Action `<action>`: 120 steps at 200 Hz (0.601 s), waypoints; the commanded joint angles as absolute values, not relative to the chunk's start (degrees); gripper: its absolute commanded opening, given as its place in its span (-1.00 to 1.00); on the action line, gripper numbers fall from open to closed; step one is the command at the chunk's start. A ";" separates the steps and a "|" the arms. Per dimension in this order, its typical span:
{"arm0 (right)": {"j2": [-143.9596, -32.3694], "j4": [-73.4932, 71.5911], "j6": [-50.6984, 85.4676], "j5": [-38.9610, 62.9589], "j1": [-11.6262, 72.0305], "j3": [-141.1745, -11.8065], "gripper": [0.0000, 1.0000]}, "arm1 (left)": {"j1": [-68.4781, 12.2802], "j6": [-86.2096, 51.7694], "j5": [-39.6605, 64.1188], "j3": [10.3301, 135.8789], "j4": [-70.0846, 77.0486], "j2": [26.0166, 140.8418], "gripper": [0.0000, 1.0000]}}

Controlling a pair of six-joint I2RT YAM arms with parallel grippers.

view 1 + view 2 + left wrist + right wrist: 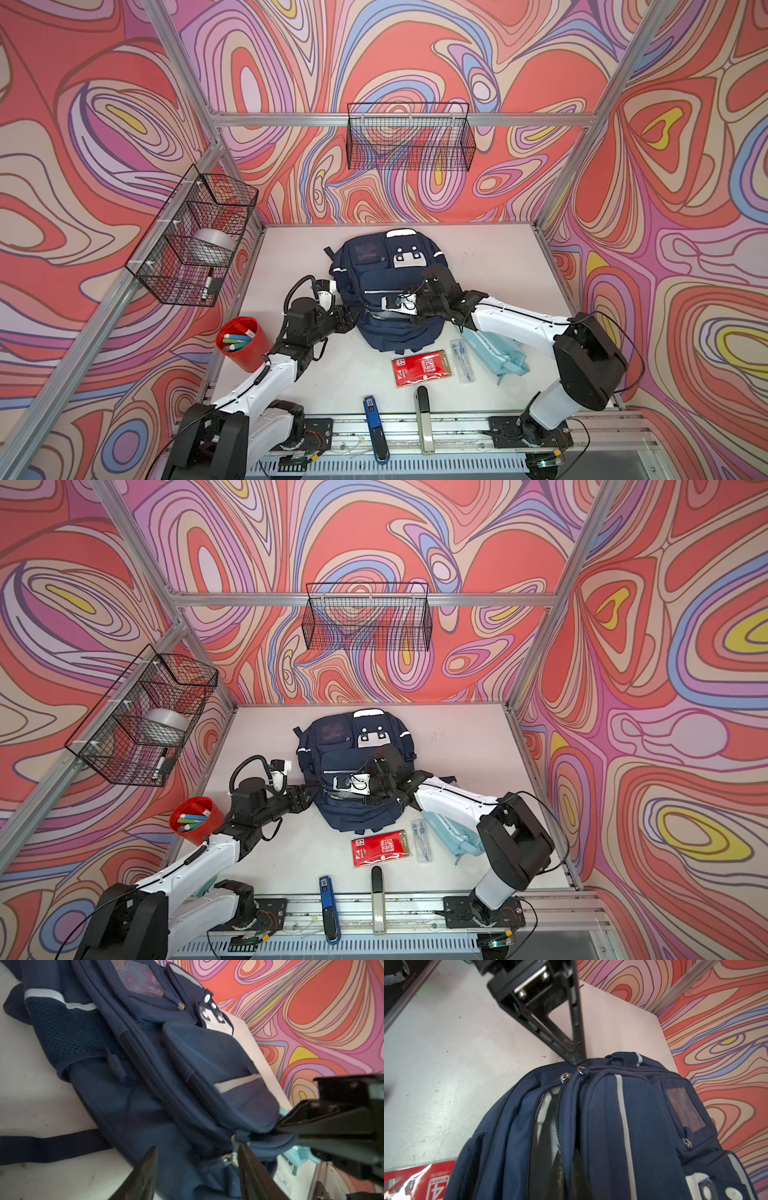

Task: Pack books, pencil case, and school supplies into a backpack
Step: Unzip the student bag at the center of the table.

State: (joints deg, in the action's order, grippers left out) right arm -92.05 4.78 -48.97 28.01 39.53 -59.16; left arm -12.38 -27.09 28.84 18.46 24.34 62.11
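A: The left tool (197, 1147) stands spread at the backpack's (386, 274) near-left edge, gripping nothing. The zip pull (230, 1159) sits just beside a jaw.

B: And the right tool (568, 1169)?

A: Pressed together on the lip of the opening, mid-worktop (498, 257). The red packet (419, 368) lies just near of the bag, long axis left-right, closer to the right arm.

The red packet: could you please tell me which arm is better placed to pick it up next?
Probably left: the left end effector is open and empty beside the backpack; the right end effector is clamped on its fabric.
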 commanded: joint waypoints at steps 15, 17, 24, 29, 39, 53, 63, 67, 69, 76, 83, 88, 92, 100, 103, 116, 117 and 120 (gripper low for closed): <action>-88.55 8.22 -48.14 32.98 37.76 -61.86 -1.00 | -12.45 -22.06 39.10 15.59 49.54 69.73 0.05; -88.52 8.34 -48.11 33.01 37.72 -61.87 -1.00 | -12.47 -22.65 39.70 15.28 51.39 70.30 0.04; -88.47 8.38 -48.14 33.27 37.40 -61.81 -1.00 | -12.48 -24.34 42.06 14.14 57.42 72.04 -0.01; -88.44 8.42 -48.23 33.33 37.20 -61.72 -1.00 | -12.46 -25.21 43.14 13.22 61.15 73.02 -0.06; -88.37 8.35 -48.28 33.40 37.01 -61.62 -1.00 | -12.77 -25.35 44.39 12.31 64.99 74.38 -0.16; -88.46 8.46 -48.60 33.29 36.93 -61.61 -1.00 | -13.37 -21.75 46.58 14.24 57.85 73.77 -0.17; -88.58 8.54 -48.95 33.23 36.83 -61.70 -1.00 | -14.18 -18.24 44.86 15.50 50.76 72.24 -0.16; -88.65 8.80 -49.03 33.07 36.83 -61.78 -1.00 | -14.42 -16.82 44.47 16.19 47.60 71.47 -0.16; -88.67 8.88 -49.17 33.12 36.83 -61.87 -1.00 | -14.52 -15.98 44.32 16.48 46.09 71.11 -0.15; -88.76 9.16 -49.30 32.99 36.83 -62.04 -1.00 | -14.93 -13.48 43.46 17.41 41.89 69.88 -0.14; -88.77 9.24 -49.31 33.02 36.83 -62.23 -1.00 | -15.21 -11.63 43.10 17.85 39.30 69.03 -0.13; -88.79 9.15 -49.27 32.97 36.83 -62.06 -1.00 | -15.33 -10.73 42.59 18.00 38.09 68.58 -0.12; -88.84 9.14 -49.24 33.09 36.83 -62.05 -1.00 | -15.41 -10.23 41.98 18.02 37.42 68.43 -0.12; -88.92 8.92 -49.13 33.35 36.78 -61.90 -1.00 | -15.41 -9.53 41.26 17.93 36.92 68.92 -0.11; -88.94 8.85 -49.13 33.37 36.83 -61.88 -1.00 | -15.43 -9.30 40.99 17.89 36.99 69.29 -0.11; -89.21 8.88 -48.87 33.88 36.83 -62.04 -1.00 | -15.43 -9.04 41.33 17.74 37.93 70.97 -0.13; -89.21 8.97 -48.87 33.94 36.83 -62.18 -1.00 | -15.41 -9.09 41.36 17.70 38.00 71.04 -0.13; -89.25 9.01 -48.80 34.01 36.83 -62.28 -1.00 | -15.43 -9.13 41.32 17.67 38.06 71.23 -0.14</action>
State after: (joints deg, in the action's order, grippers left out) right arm -90.43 9.89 -49.04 31.20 37.19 -60.07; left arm -15.18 -13.82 41.71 17.17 41.52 69.54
